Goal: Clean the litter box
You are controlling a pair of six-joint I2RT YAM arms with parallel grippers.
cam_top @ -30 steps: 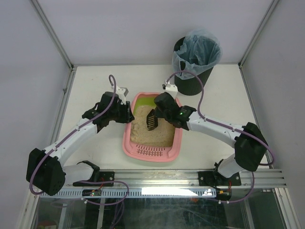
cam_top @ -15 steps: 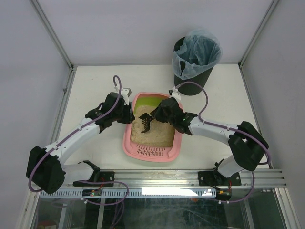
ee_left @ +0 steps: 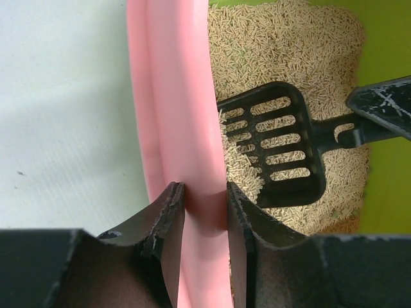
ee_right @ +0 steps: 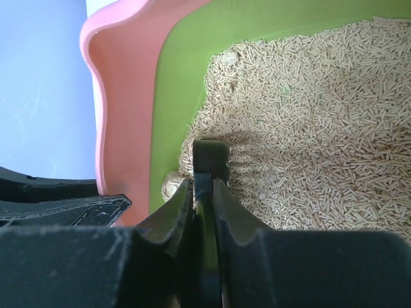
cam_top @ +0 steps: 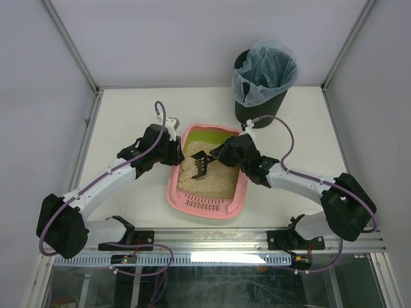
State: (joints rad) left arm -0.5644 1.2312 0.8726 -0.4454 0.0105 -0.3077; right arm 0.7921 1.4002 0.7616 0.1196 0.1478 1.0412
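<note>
The pink litter box [cam_top: 172,196] with a lime-green far end and beige litter [cam_top: 215,183] sits mid-table. My left gripper [cam_top: 174,153] is shut on its left rim [ee_left: 186,115], one finger outside and one inside. My right gripper [cam_top: 215,154] is shut on the handle of the black slotted scoop [cam_top: 198,165], whose head lies low in the litter near the left wall [ee_left: 273,144]. In the right wrist view the scoop [ee_right: 210,160] shows edge-on, digging into the litter beside a pale clump [ee_right: 171,186].
A black round bin [cam_top: 260,106] with a bluish bag stands at the back right, behind the box. The box's slotted rim [cam_top: 204,204] faces the near rail. Enclosure walls frame the table on three sides.
My right gripper has turned the scoop and lowered it a little. My left gripper has stayed on the left rim.
</note>
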